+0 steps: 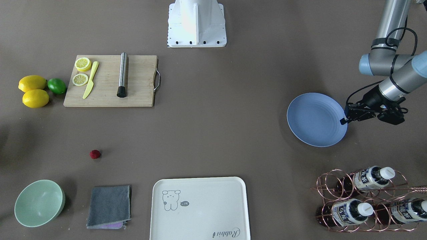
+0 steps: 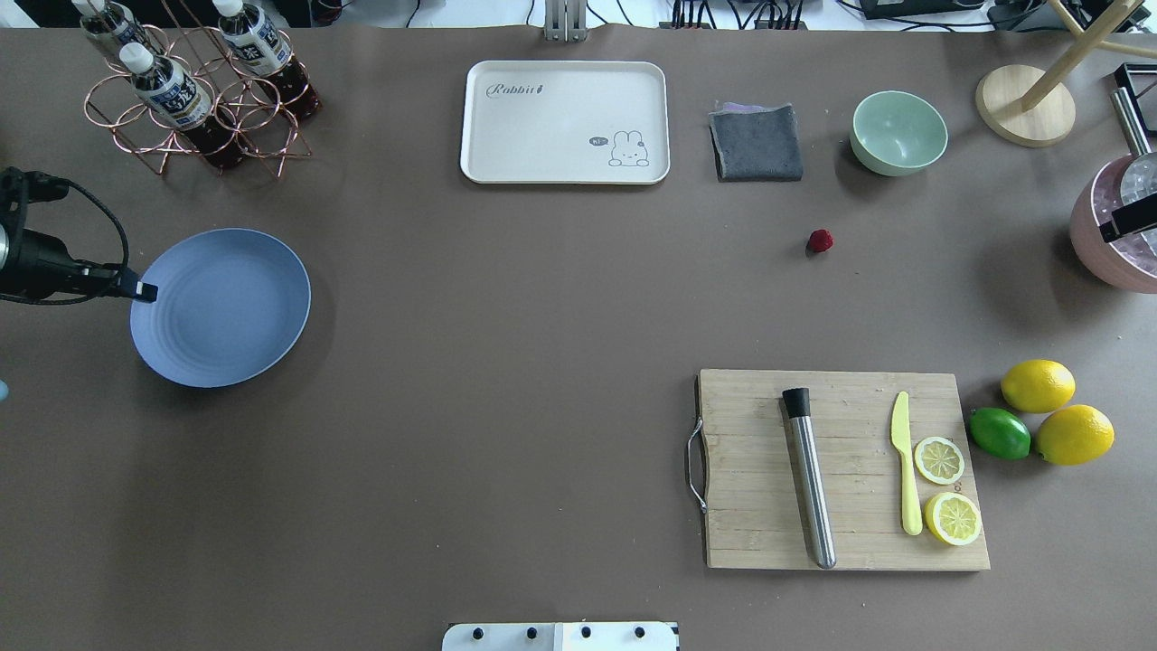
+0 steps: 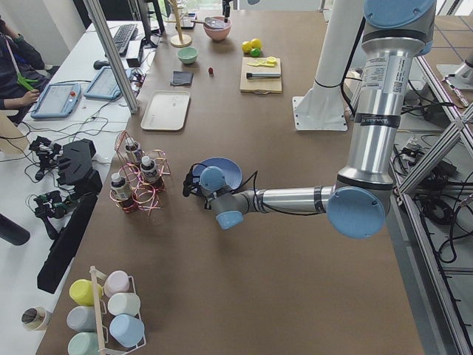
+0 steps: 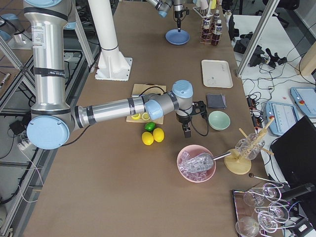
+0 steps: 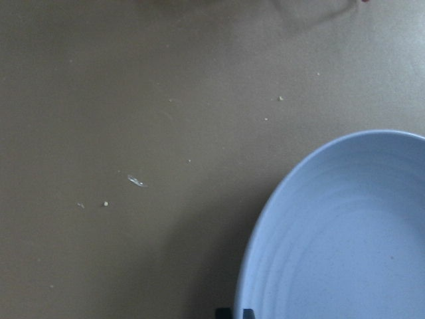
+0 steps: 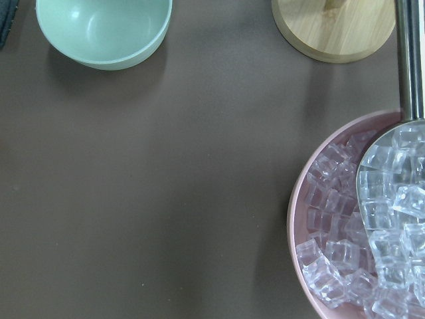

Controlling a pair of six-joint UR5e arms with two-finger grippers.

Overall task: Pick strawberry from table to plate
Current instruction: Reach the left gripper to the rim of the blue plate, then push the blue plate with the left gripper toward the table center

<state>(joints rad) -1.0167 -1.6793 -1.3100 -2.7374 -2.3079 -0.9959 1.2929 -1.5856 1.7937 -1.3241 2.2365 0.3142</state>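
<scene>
The strawberry [image 1: 95,154] [image 2: 820,240], tiny and dark red, lies alone on the brown table [image 2: 506,362] between the green bowl and the cutting board. The blue plate [image 1: 315,119] [image 2: 221,307] [image 5: 345,232] sits far from it on the table's other side, with nothing in it. My left gripper [image 1: 343,120] [image 2: 143,291] is nearly shut and holds the plate, its tips pinching the plate's outer rim. My right gripper [image 2: 1110,231] shows at the view's edge over the pink ice bowl as one narrow dark bar, its fingers wide apart, well to the side of the strawberry.
A wooden cutting board [image 2: 841,470] carries a steel muddler, a yellow knife and lemon slices, with lemons [image 2: 1038,385] and a lime beside it. Also here are a green bowl [image 2: 899,133], grey cloth [image 2: 757,143], cream tray [image 2: 565,122], bottle rack [image 2: 194,90] and pink ice bowl [image 6: 358,226].
</scene>
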